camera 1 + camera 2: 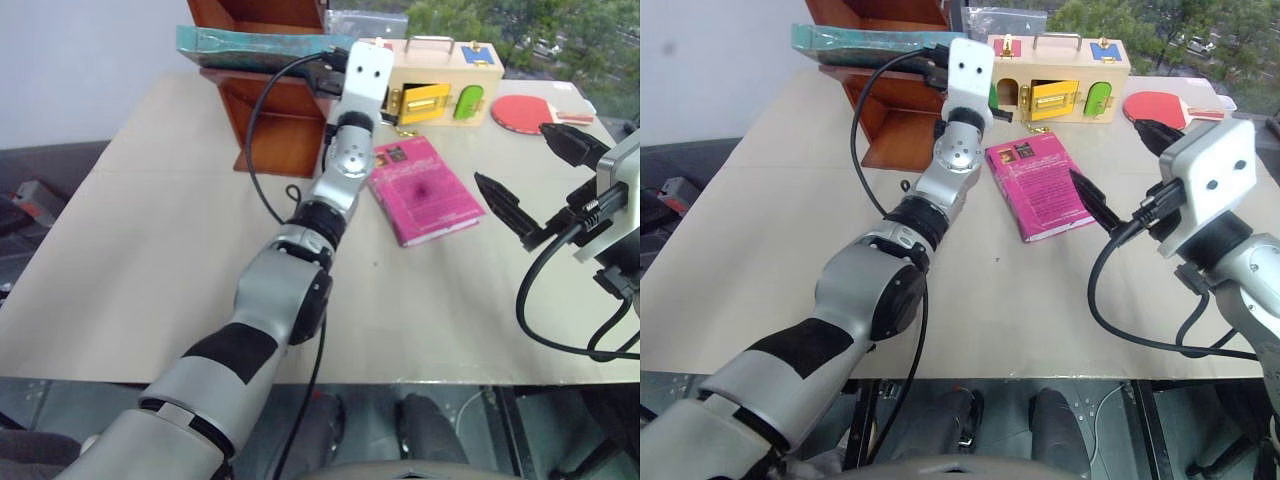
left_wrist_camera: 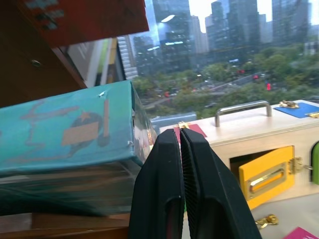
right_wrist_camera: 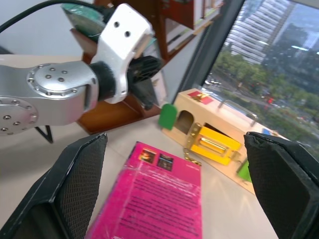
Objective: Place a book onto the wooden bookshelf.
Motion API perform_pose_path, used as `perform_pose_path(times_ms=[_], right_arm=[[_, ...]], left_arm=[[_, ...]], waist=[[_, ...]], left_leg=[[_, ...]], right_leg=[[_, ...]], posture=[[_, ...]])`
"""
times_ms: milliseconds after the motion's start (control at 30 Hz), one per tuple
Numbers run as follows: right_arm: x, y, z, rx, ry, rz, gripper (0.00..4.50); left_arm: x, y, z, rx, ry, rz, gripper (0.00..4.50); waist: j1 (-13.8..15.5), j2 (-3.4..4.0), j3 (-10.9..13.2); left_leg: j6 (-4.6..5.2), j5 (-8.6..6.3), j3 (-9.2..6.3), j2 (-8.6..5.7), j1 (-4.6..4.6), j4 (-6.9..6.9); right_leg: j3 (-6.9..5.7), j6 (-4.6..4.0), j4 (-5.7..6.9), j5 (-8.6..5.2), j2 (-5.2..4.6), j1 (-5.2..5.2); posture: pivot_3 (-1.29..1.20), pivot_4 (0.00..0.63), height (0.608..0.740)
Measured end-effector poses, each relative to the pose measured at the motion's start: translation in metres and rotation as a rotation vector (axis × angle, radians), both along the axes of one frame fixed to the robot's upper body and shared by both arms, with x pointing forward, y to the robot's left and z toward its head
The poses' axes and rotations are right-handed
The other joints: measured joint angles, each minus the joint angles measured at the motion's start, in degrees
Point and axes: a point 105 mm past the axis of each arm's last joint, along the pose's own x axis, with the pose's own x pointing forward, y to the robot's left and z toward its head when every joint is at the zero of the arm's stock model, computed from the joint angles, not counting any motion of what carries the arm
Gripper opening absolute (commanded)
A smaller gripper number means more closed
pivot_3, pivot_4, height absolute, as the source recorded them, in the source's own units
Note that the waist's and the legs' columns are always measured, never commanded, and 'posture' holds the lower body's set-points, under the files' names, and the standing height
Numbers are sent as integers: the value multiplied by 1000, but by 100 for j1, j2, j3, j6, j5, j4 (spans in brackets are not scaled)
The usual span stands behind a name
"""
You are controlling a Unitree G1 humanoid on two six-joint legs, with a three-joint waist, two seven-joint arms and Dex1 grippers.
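Note:
The teal-green book lies flat on a board of the reddish-brown wooden bookshelf at the table's far side, and its right end sticks out past the shelf. My left gripper is shut with nothing between its fingers. It sits right beside the book's near corner, and I cannot tell if it touches. My right gripper stands open above the table on the right, empty, apart from both books.
A magenta-pink book lies flat on the beige table between my arms. Behind it stands a pale wooden box with coloured doors, the yellow one ajar. A red paddle lies at the far right.

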Motion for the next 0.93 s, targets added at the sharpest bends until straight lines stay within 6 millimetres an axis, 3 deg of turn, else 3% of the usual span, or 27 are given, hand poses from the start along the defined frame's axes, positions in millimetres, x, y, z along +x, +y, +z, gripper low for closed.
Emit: perform_pose_path(times_ms=[67,167,200,300,367,400,433,533,700,800,867,933], right_arm=[[0,0,0,3,-1,-3,4500],[1,-1,-4,5,10,-11,4500],[2,-1,-7,2,20,-13,4500],[4,-4,-22,-2,73,-25,4500],[4,-6,-31,-7,109,-35,4500],[4,-7,-33,-9,115,-37,4500],[2,-11,-42,-13,138,-49,4500],[-5,-21,-59,-11,194,-82,4500],[-38,-44,-86,-45,316,-128,4500],[-56,-54,-93,-59,368,-150,4500],[-63,-60,-98,-70,402,-156,4500],[-68,-61,-99,-82,418,-147,4500]], left_arm=[[-4,-12,-13,-6,39,-205,190],[-17,-28,-49,9,109,-464,190],[-22,-30,-63,6,143,-533,391],[-36,-20,-94,-14,230,-695,1478],[-44,-3,-97,-17,233,-749,2507],[-46,0,-97,-15,229,-754,2798],[-52,17,-97,-6,228,-762,3396],[-61,50,-108,1,285,-740,4467],[-94,132,-136,54,448,-637,4467],[-123,165,-148,122,547,-624,4467],[-134,180,-148,132,586,-620,4467],[-144,181,-146,155,604,-653,4467]], waist=[[10,12,-7],[52,16,-10],[65,16,-10],[68,16,-9],[73,17,-9],[74,16,-10],[83,18,-11],[104,21,-12],[115,27,-16],[140,37,-22],[169,43,-26],[228,54,-32]], left_leg=[[6,-3,0,-2,2,4],[-5,3,-1,-7,-2,10],[-4,3,-1,-8,-3,11],[-4,2,-2,-5,-3,9],[-4,2,-4,-1,-3,9],[-4,2,-4,0,-3,9],[-4,2,-5,0,-1,9],[-5,2,-5,0,1,9],[-5,1,-7,1,11,7],[15,-12,-11,1,19,3],[18,-15,-12,2,21,3],[18,-17,-13,3,37,3]], right_leg=[[-5,0,0,0,10,4],[-7,0,-5,0,12,6],[-6,0,-5,0,11,6],[-2,0,-4,0,9,1],[-2,-1,-3,0,7,1],[-2,-1,-3,0,6,2],[-2,-1,-4,0,7,4],[-2,-1,-6,0,10,5],[-2,-1,-10,0,18,14],[-8,-2,-11,0,17,20],[-11,-3,-12,0,16,24],[-14,-3,-17,0,-3,43]], posture=[[0,150,740],[0,150,740],[0,150,740],[0,150,740],[0,150,740],[0,150,740],[0,150,740],[0,150,740],[0,150,740],[0,150,740],[0,150,740],[0,150,740]])
